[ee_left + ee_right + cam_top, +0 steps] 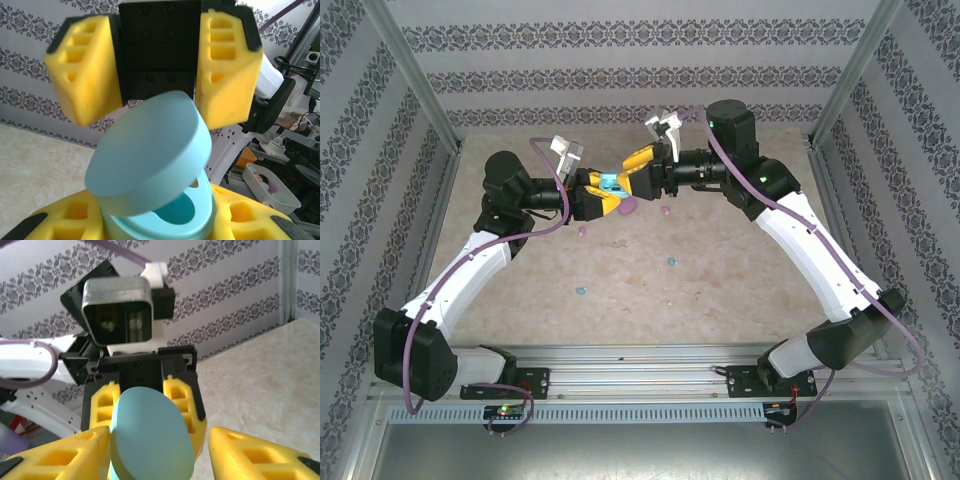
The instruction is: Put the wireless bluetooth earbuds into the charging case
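Left tool [597, 194] clamps the cyan charging case [175, 212], lid [147, 150] hinged open; right tool [157, 440] part open, straddling the lid

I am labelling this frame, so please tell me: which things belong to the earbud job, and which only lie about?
Job: cyan case, lid open, in the left gripper; right gripper at the lid; two cyan earbuds, two pink-purple earbuds and pink-purple case on the table.
Lying about: white tray in the background.
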Motion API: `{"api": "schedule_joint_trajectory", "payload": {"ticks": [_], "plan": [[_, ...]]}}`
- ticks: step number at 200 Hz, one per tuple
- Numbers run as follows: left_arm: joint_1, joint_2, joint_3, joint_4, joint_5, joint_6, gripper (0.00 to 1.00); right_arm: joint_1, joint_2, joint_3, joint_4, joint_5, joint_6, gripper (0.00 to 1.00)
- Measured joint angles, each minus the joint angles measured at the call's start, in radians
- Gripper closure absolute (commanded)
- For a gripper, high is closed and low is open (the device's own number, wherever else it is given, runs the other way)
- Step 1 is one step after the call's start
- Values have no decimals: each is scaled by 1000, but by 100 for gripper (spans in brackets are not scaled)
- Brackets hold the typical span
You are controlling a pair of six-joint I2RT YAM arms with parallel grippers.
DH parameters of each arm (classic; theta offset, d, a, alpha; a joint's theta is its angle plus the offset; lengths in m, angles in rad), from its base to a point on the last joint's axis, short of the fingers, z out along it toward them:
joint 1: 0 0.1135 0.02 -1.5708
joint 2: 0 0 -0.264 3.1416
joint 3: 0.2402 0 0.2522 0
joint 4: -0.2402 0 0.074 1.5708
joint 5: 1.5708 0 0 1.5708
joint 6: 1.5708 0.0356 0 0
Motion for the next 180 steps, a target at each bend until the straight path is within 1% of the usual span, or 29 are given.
{"api": "schedule_joint_trajectory", "payload": {"ticks": [45, 61, 100, 114, 153, 180], "plan": [[-2, -3, 0, 2, 8, 0, 77, -2, 10, -4, 34, 26, 58, 46], [-3, -3, 0, 2, 8, 0, 77, -2, 13, -12, 40, 25, 65, 48], [-3, -3, 0, 2, 11, 0, 76, -2, 21, -27, 77, 8, 90, 62], [-2, -3, 0, 2, 10, 0, 75, -1, 23, -29, 89, -1, 94, 71], [-2, -9, 0, -14, 7, 22, 70, 21, 23, -40, 122, -9, 63, 79], [-2, -46, 0, -125, -9, 116, 68, 42, 22, -51, 129, 18, 6, 85]]}}
